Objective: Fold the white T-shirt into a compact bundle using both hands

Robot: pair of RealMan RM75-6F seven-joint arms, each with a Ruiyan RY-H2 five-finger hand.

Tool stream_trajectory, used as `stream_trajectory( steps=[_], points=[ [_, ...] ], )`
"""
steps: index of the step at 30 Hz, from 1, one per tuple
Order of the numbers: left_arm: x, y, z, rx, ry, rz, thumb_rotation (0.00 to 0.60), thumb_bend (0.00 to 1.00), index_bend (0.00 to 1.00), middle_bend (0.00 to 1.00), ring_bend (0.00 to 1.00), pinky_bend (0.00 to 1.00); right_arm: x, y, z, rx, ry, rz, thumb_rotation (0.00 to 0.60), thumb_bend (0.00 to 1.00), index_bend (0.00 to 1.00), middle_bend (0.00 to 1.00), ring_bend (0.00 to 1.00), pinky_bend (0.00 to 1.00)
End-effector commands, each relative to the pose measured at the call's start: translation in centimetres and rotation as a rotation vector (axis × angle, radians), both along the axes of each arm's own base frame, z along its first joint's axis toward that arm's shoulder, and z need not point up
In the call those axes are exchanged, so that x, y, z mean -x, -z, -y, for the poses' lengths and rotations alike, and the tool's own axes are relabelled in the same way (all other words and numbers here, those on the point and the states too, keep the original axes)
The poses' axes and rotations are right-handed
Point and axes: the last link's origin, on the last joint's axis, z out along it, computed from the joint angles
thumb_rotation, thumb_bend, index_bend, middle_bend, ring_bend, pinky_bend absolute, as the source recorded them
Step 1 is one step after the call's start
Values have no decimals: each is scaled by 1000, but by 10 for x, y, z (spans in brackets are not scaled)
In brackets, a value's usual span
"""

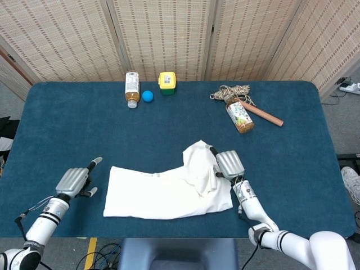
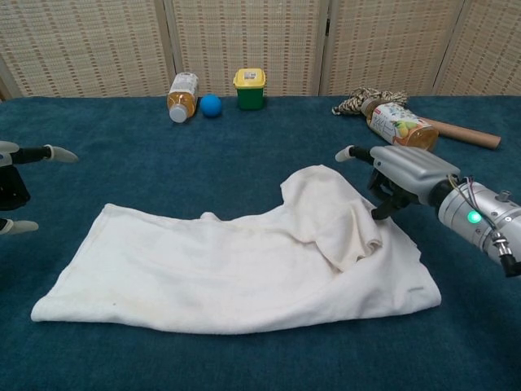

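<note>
The white T-shirt (image 1: 163, 191) (image 2: 228, 265) lies flat near the table's front edge, its right end folded back over itself into a raised flap (image 2: 334, 208). My right hand (image 1: 229, 164) (image 2: 400, 169) sits at the right edge of that flap. Its thumb is stretched out clear of the cloth and its fingers (image 2: 381, 210) curl down to touch the shirt's edge, holding nothing. My left hand (image 1: 73, 181) (image 2: 11, 175) hovers with fingers spread, a short way left of the shirt's left end and not touching it.
Along the far edge lie a drink bottle (image 1: 131, 88), a blue ball (image 1: 147, 96) and a yellow-lidded green container (image 1: 167, 82). At the back right are a rope bundle (image 1: 230, 91), another bottle (image 1: 240, 116) and a wooden stick (image 1: 265, 115).
</note>
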Motion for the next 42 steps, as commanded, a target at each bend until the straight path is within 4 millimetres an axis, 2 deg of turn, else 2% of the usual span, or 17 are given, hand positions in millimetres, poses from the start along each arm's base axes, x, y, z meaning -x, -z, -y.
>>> stream_trajectory(
  steps=[1,6,14,19,24,27,42],
  points=[
    [0,0,0,-2,-2,2,600,352,0,939,861,973,0,-4,3,-6,25,-4,600,275,30,870,983,1000],
    [0,0,-1,-4,-4,7,600,352,0,939,861,973,-4,-10,3,-7,25,19,600,218,0,867,981,1000],
    [1,-3,-3,-9,-9,15,600,352,0,939,861,973,7,-40,-8,-46,-44,-91,600,231,0,860,970,1000],
    [0,-3,-3,-10,-11,19,600,352,0,939,861,974,5,-53,-23,-73,-109,-105,600,240,25,860,969,1000],
    [-2,-4,-3,-13,-10,24,600,352,0,939,861,973,4,-55,-49,-131,-203,-105,600,279,226,865,969,1000],
    [-2,-5,-3,-13,-11,25,600,352,0,939,861,973,5,-51,-56,-158,-241,-119,600,297,302,871,969,1000],
    [2,-9,0,-17,-40,38,600,352,0,939,861,973,7,-38,-50,-175,-313,-178,600,398,463,888,971,1000]
  ],
)
